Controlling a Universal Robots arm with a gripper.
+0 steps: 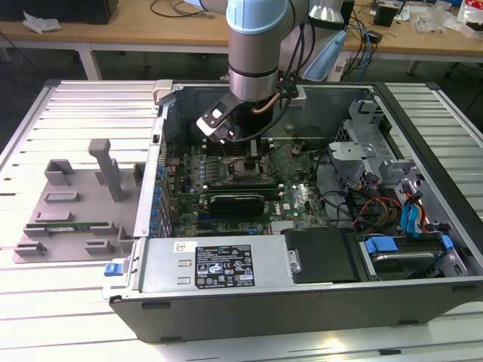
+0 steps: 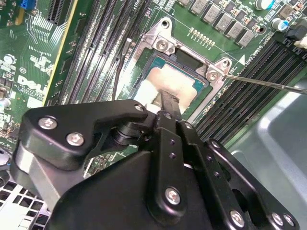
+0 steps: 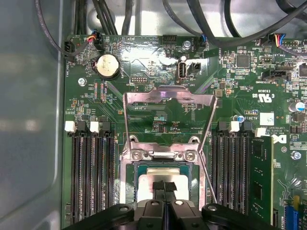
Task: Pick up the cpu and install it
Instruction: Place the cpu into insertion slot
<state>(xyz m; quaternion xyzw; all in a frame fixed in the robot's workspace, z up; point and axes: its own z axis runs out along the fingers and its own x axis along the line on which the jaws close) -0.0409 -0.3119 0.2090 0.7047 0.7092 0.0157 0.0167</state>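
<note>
The cpu (image 3: pixel 163 174) lies flat in the open socket on the green motherboard, its silvery top plate facing up; it also shows in the second wrist view as the cpu (image 2: pixel 168 80). My gripper (image 3: pixel 164 187) is directly over it, the two black fingers pressed together with their tips at the plate's near edge. In the second wrist view the gripper (image 2: pixel 166 99) reaches down onto the plate. I cannot tell whether the tips touch it. In the exterior view the gripper (image 1: pixel 243 148) hangs inside the computer case above the socket (image 1: pixel 246 167).
The socket's metal load plate (image 3: pixel 168 96) stands swung open, and its thin lever (image 3: pixel 209 172) juts out beside it. Black memory slots (image 3: pixel 91 177) flank the socket, one holding a green stick (image 3: pixel 259 179). A grey parts tray (image 1: pixel 75 204) lies at the exterior view's left. Cables (image 1: pixel 370 205) crowd the case's right.
</note>
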